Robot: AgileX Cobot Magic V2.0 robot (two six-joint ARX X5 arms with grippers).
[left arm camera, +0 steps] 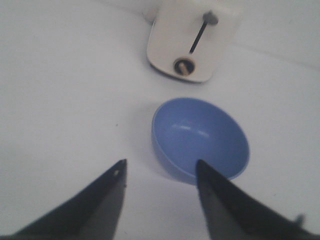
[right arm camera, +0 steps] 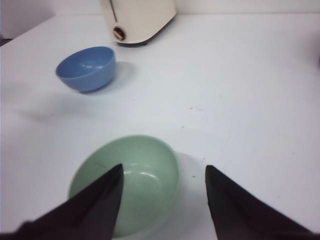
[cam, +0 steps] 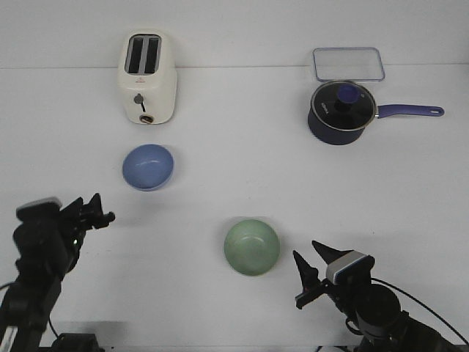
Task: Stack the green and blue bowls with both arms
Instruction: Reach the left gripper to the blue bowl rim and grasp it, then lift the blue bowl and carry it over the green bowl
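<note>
Your right gripper (cam: pixel 311 270), fingers spread and empty, is sitting nearer: green bowl (cam: pixel 252 247) at its ten o'clock. Left gripper (cam: pixel 99 211), parted and empty, is facing the blue bowl (cam: pixel 148 166) at one o'clock.

Bowls: 2, blue bowl (cam: pixel 148 166) + green bowl (cam: pixel 251 247)
Toaster (cam: pixel 147 77): 1, cream, 2 slots
Saucepan (cam: pixel 338 112): 1, navy, w/ lid
Clear container (cam: pixel 348 64): 1
Robot arms: 2, left arm (cam: pixel 45 249) + right arm (cam: pixel 359 290)

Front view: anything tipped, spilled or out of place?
Nothing stands out. The periwinkle blue round bowl and pale sage green round bowl sit upright, empty and apart. The cream toaster and lidded navy saucepan stand upright. Both claws, left and right, are open and empty.
</note>
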